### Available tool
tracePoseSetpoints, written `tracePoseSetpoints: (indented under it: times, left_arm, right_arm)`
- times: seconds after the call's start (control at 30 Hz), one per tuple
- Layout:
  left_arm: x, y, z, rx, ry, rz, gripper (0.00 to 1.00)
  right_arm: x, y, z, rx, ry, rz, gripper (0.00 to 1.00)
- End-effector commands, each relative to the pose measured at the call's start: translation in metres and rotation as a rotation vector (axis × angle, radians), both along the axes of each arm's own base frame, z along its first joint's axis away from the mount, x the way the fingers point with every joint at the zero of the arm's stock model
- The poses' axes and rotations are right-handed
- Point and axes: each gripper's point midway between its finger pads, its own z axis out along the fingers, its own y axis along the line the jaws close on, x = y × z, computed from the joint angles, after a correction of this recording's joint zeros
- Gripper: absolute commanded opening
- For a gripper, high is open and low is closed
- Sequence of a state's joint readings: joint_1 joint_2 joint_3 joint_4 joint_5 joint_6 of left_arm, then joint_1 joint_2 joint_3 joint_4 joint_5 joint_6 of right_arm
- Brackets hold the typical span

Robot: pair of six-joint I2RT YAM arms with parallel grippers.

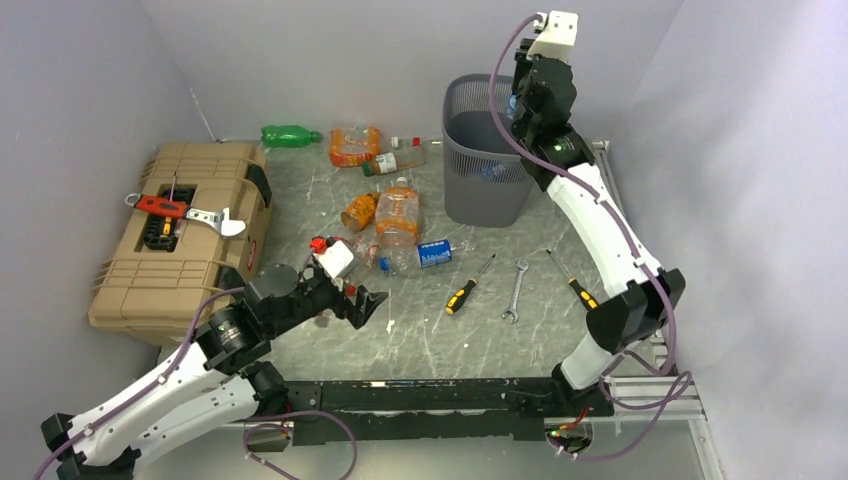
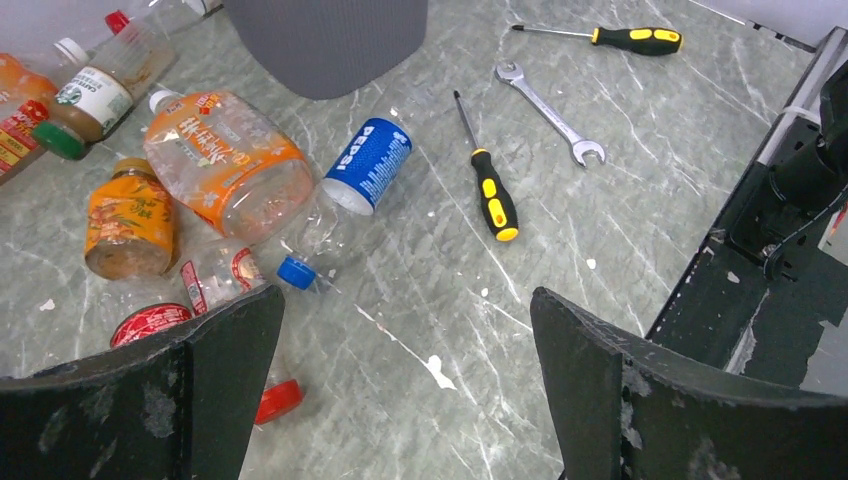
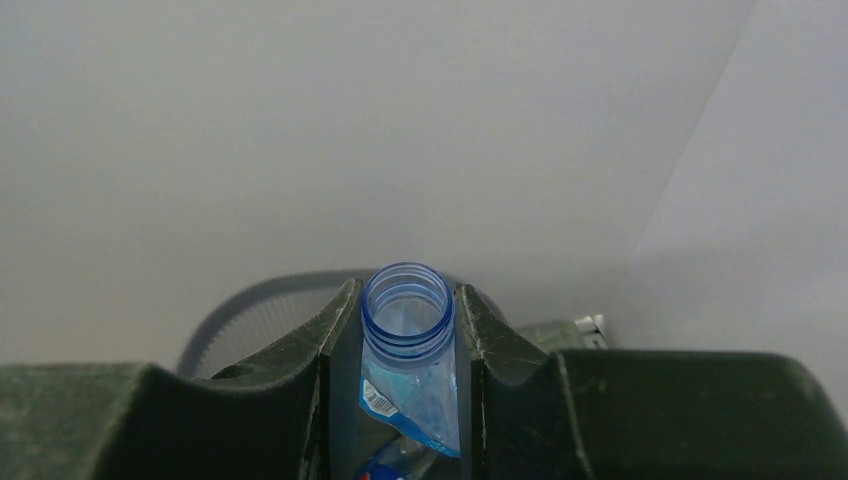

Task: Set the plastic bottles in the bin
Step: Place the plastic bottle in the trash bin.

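Blue-tinted plastic is pinched between the fingers [image 3: 310,350] of the right gripper [image 3: 408,345]. It is a bottle [image 3: 408,320] with no cap, held at the neck, and its round mouth is showing. The fingers are squeezed tight on it. It hangs over the bin [image 1: 470,205], which stands at 1 o'clock on the table [image 1: 430,340].

The left gripper [image 2: 410,390] is spread as wide as it goes and holds nothing. It hovers well above the table. More bottles [image 1: 398,215] lie ahead of it: a Pepsi one [image 2: 368,165], a big orange one [image 2: 225,160] and a small orange one [image 2: 130,220]. A green one [image 1: 290,135] lies far off at 11 o'clock on the table, by the wall.

I think these bottles are empty, so they are very light. They look thin, so they may squash and slip if squeezed in the middle. The neck by the cap is stiff, so that looks like the best spot to grab.
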State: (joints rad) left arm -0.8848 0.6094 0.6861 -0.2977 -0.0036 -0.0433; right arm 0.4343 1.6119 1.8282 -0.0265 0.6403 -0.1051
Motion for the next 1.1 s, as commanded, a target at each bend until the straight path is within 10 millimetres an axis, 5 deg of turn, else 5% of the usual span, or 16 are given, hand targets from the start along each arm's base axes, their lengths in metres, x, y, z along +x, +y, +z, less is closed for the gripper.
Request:
tracePoseSetpoints:
  times: [0.0, 0.43, 0.83, 0.97, 1.07]
  left_arm:
    - [0.006, 0.004, 0.023, -0.031, -0.056, 0.032, 1.00]
    - [0.006, -0.005, 0.013, 0.005, -0.026, 0.000, 0.99]
    - [0.004, -0.007, 0.010, 0.021, -0.011, -0.018, 0.99]
    - [0.005, -0.008, 0.008, 0.025, -0.006, -0.017, 0.99]
    - [0.005, -0.008, 0.007, 0.028, -0.003, -0.018, 0.99]
  right_arm:
    - [0.019, -0.019, -0.003, 0.051, -0.056, -0.038, 0.00]
    - [0.058, -0.027, -0.143, -0.004, 0.222, -0.053, 0.00]
    - [0.055, -0.024, -0.192, 0.068, 0.366, -0.013, 0.01]
    - [0.053, -0.028, -0.194, 0.105, 0.384, -0.019, 0.57]
    - [0.050, -0.028, -0.178, 0.128, 0.357, -0.013, 0.72]
